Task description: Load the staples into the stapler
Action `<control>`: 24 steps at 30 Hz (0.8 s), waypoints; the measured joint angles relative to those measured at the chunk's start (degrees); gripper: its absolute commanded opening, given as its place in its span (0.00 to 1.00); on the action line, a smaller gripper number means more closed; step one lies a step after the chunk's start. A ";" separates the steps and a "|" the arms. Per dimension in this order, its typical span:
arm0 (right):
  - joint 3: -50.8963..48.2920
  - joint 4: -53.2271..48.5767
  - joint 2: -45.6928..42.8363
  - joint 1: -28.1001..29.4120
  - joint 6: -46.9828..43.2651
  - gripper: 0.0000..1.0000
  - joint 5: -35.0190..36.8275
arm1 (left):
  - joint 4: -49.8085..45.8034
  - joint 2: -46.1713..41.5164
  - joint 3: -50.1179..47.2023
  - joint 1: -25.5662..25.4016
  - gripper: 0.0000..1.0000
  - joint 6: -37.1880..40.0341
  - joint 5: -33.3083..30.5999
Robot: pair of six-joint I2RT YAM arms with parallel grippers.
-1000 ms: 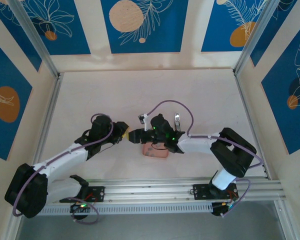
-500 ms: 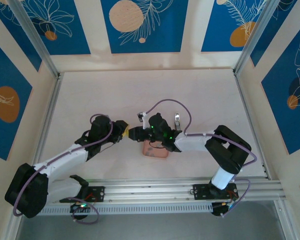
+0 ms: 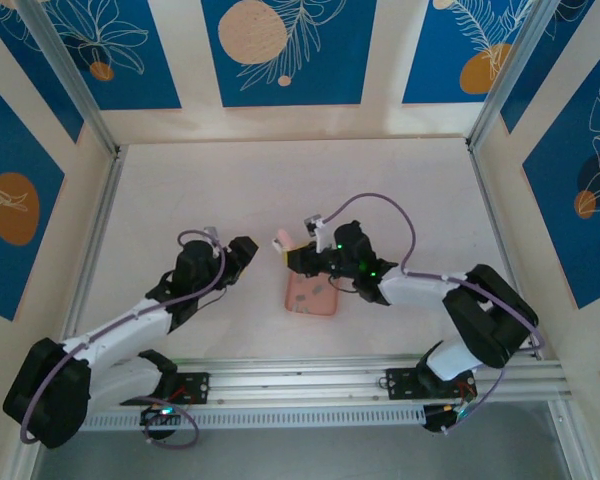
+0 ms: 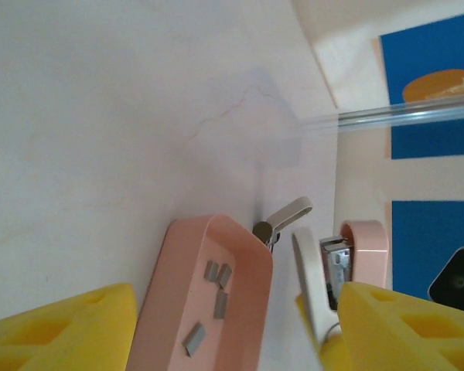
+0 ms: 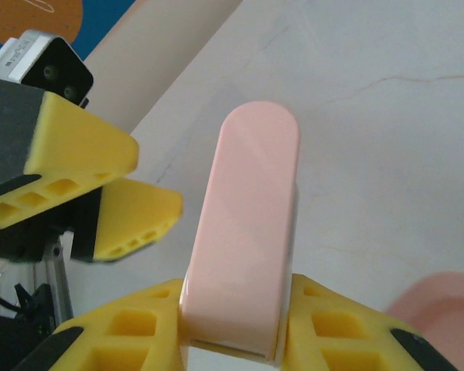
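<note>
Pale desk: right hand clamps the pink stapler, left hand gapes empty; next, I'd say, it must pinch staples from the tray

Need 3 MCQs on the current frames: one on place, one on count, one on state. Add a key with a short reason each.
1. Where do the staples lie relative to the pink tray?
A) inside it
B) beside it
C) under it

2. How many staple strips show in the tray in the left wrist view?
A) one
B) four
C) nine

3. The right gripper is:
A) open and empty
B) shut on the stapler
C) shut on the tray

Key:
1 A, the grey strips sit within the tray's walls.
2 B, four separate strips can be counted.
3 B, both yellow fingers press the stapler's sides.
</note>
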 measured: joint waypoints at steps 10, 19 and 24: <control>-4.55 2.01 -7.96 -11.54 -15.02 0.05 -23.17 | 25.07 0.04 -5.44 0.00 0.61 27.58 12.02; 1.62 -9.03 -12.66 -17.25 -32.59 0.00 -40.11 | 26.16 0.09 -3.10 0.00 0.53 53.62 30.88; 3.87 -17.29 -14.36 -16.72 -43.52 0.00 -44.35 | 22.38 -0.17 -0.57 0.00 0.54 64.98 38.80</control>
